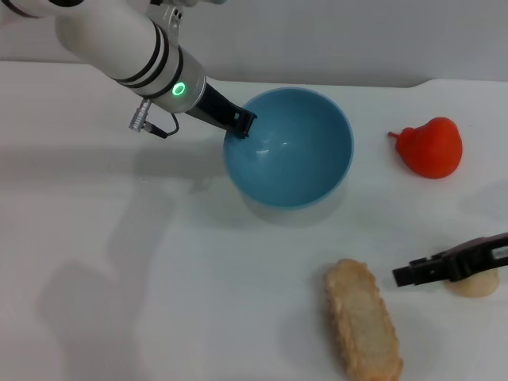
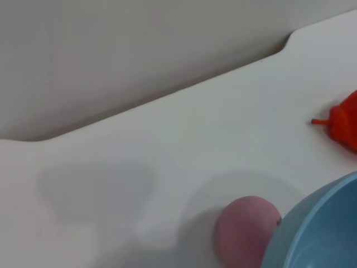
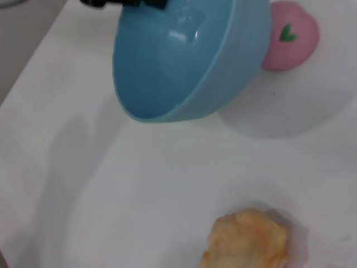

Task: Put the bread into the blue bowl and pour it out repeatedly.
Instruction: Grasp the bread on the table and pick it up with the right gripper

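Nearest the bottom edge of the head view, right of centre, we see the bread (image 1: pixel 363 329) lying flat on the white desk (image 1: pixel 143 270) with its plain tan underside up, its length running from the lower middle towards the bottom right. In the right wrist view one end of it (image 3: pixel 248 241) shows at the bottom edge, resting on the desk.

Just right of the bread, at the right edge of the head view, the right tool (image 1: pixel 403 275) reaches in from the side, dark and low over the desk, its tip near the loaf but apart from it; we cannot tell whether it is open or closed. Under it sits a small round tan lump (image 1: pixel 475 283).

Further up, at centre, the blue bowl (image 1: pixel 290 147) is tilted, its hollow turned towards the camera and nothing inside it. The left tool (image 1: pixel 240 123) comes down from the upper left of the frame and is clamped on the bowl's left rim, holding it tipped; the right wrist view shows the bowl (image 3: pixel 184 56) lifted over its shadow.

At the upper right of the head view lies a red toy fruit (image 1: pixel 432 147), well apart from the bowl. Behind the bowl, a pink peach toy (image 3: pixel 290 36) sits on the desk, seen (image 2: pixel 245 229) just beside the bowl's rim (image 2: pixel 318 223) in the left wrist view.
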You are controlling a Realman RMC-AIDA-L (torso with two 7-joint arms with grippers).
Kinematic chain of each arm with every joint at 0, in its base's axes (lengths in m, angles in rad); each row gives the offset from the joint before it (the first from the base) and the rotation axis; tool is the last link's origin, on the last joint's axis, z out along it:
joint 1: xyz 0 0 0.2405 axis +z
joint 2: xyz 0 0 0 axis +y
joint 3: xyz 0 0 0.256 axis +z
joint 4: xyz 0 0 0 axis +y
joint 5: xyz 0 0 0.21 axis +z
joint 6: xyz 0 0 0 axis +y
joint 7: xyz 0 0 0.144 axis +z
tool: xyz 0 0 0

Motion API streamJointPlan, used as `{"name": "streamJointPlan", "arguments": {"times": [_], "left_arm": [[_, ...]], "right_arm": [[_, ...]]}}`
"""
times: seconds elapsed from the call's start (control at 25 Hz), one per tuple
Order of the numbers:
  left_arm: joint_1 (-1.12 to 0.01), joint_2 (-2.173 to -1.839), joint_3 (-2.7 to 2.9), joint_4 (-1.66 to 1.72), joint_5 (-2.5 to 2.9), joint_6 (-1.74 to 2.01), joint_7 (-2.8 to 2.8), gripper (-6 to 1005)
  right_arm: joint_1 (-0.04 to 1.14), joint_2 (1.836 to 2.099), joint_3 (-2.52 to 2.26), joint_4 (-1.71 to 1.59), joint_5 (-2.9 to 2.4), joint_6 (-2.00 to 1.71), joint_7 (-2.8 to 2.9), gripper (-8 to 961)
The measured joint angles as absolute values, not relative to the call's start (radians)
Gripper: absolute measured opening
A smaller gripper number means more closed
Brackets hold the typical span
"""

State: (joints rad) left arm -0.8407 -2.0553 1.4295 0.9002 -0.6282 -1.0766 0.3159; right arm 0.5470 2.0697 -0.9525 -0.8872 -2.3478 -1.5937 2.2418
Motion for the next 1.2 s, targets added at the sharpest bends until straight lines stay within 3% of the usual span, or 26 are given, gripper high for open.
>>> {"name": "streamJointPlan", "arguments": {"times": [0.72, 1.2], "left_arm": [[-0.824, -2.059, 1.44, 0.918, -0.629, -1.058, 0.318, -2], [-0.825, -2.06, 1.442, 0.916, -0.629, -1.044, 0.325, -1]], "right_arm": [[0.72, 2.076, -1.15, -0.528, -2.293, -1.301, 2.248, 468], [0.713, 2.08, -1.199, -0.492, -2.281, -1.212, 2.25, 462]]}}
